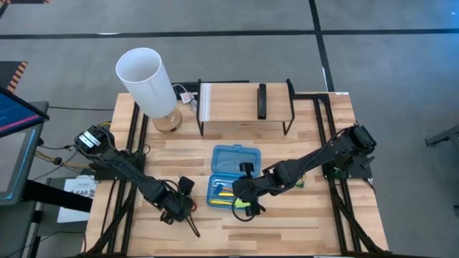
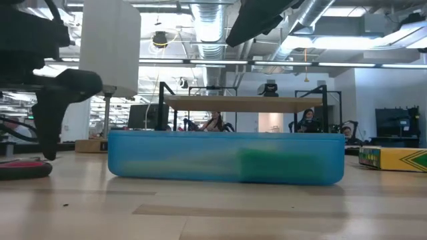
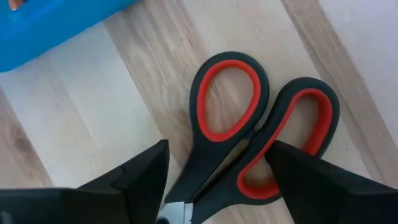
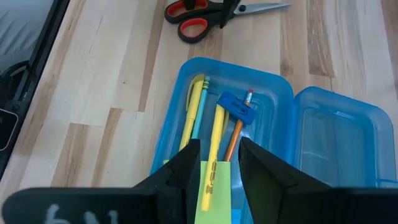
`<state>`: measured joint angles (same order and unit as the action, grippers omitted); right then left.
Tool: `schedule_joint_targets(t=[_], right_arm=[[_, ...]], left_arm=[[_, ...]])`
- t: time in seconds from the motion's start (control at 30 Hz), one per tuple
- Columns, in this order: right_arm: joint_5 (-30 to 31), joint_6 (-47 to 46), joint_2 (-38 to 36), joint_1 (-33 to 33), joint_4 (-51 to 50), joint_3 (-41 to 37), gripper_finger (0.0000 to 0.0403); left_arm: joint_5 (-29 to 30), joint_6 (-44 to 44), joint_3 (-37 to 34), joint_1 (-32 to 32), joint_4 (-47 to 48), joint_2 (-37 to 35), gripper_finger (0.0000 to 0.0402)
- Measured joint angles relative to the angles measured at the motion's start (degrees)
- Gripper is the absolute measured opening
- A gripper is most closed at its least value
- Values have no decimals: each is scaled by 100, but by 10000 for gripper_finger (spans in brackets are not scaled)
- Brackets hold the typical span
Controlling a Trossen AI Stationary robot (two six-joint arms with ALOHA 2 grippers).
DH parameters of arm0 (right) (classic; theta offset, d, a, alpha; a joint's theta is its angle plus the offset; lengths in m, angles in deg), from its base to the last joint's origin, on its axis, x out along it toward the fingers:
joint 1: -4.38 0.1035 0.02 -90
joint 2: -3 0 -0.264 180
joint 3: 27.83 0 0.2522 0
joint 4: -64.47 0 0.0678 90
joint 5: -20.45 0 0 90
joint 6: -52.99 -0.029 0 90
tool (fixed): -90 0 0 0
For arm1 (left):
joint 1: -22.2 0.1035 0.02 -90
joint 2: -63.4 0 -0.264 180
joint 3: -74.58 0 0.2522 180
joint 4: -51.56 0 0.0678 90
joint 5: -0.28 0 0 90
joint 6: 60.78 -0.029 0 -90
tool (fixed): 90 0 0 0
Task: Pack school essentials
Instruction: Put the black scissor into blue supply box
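The open blue translucent case (image 1: 237, 156) (image 2: 200, 150) (image 4: 273, 93) lies mid-table. In its tray lie yellow pencils (image 4: 217, 124), an orange pencil (image 4: 235, 138) and a small blue eraser (image 4: 237, 107). My right gripper (image 1: 244, 204) (image 4: 219, 144) is over the tray's near end, part open and empty, well above the green sticky-note pad (image 4: 214, 186), which shows green through the case wall (image 2: 267, 165). The red-handled scissors (image 3: 199, 124) (image 4: 199, 12) lie flat on the table left of the case. My left gripper (image 1: 178, 208) (image 3: 219, 144) is open, one finger on each side of the handles near the pivot. The crayon box (image 2: 393, 159) lies right of the case. My right gripper holds nothing; the green sticky-note pad lies in the tray below its two parted fingers. The fingers come from above, slanting toward the case.
A white cylindrical lampshade (image 1: 147, 79) stands at the far left. A low wooden shelf (image 1: 237, 107) (image 2: 247, 103) at the far edge carries a black bar (image 1: 262, 100). Bare wood lies in front of the case. People sit in the room behind.
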<state>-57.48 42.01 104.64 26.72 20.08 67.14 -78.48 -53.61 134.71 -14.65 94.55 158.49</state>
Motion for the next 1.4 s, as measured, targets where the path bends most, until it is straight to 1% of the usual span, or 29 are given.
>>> schedule_joint_targets(t=[0.1,0.33,0.43,0.47,0.73,0.83,0.87,0.9,0.97,1.07,1.13,1.33,1.4], right_arm=[[-1,2,0,1,1,0,128],[1,4,0,1,2,0,128],[-1,4,0,1,1,0,128],[-1,18,0,1,0,0,128],[-1,54,0,1,-4,0,128],[-1,54,0,1,-21,0,128],[-1,54,0,1,-20,0,128],[-1,54,0,1,-20,0,128],[-1,54,0,1,-20,0,128],[-1,54,0,1,-20,0,128],[-1,54,0,1,-20,0,128],[-1,53,0,1,-20,0,128],[-1,52,0,1,-20,0,128]], left_arm=[[-59,69,-2,40,-2,8,236],[-338,104,-7,167,44,21,140],[-355,101,-7,218,61,15,107],[-355,101,-7,226,61,15,103],[-314,84,-21,224,63,-46,102],[-137,116,-50,214,61,-228,102],[64,127,-56,212,69,-311,91],[178,160,-67,221,112,-400,72],[296,167,-92,232,228,-524,51],[243,167,-59,211,170,-753,15],[202,219,-69,215,246,-789,2],[180,250,-61,213,136,-829,7],[140,56,-60,213,-86,-829,12]])
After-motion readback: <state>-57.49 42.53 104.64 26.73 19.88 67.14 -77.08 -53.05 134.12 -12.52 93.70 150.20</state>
